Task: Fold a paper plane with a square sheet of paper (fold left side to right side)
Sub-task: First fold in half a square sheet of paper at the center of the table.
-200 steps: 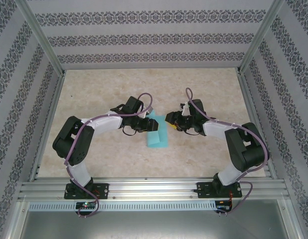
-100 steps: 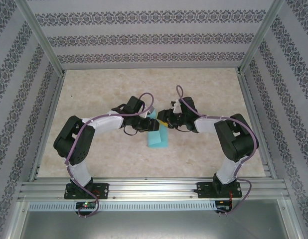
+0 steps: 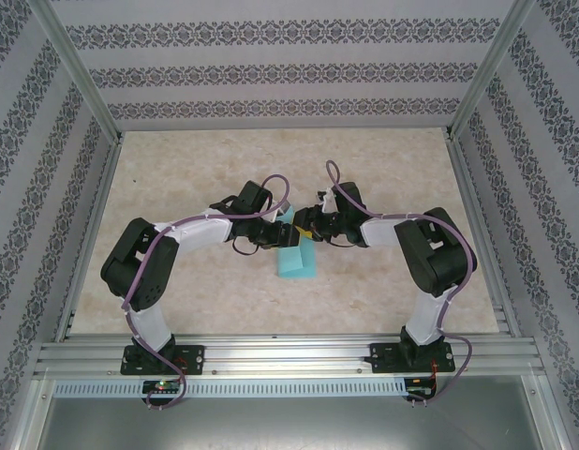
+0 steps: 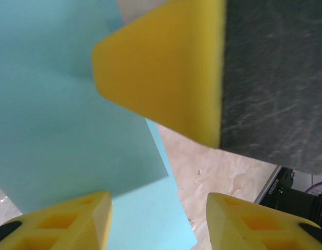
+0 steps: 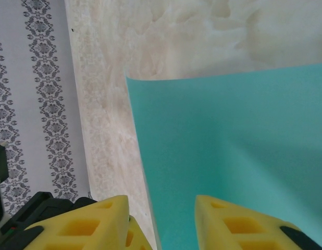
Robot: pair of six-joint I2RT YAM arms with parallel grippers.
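1. My right end effector [image 5: 161,204] has its jaws apart, one finger over the thin turquoise square sheet of paper [image 5: 228,130] and the other over the marbled beige counter [image 5: 166,36]. If it closes badly, it may catch one layer only or push the sheet askew.
2. My left end effector [image 4: 157,203] also stands open above the sheet. I cannot tell whether it touches. The two are crowded together, so the fingers may collide.
3. The sheet lies at the counter's middle.
4. It looks matte and layered, with one edge overlapping another. It has a crisp corner and bows softly.
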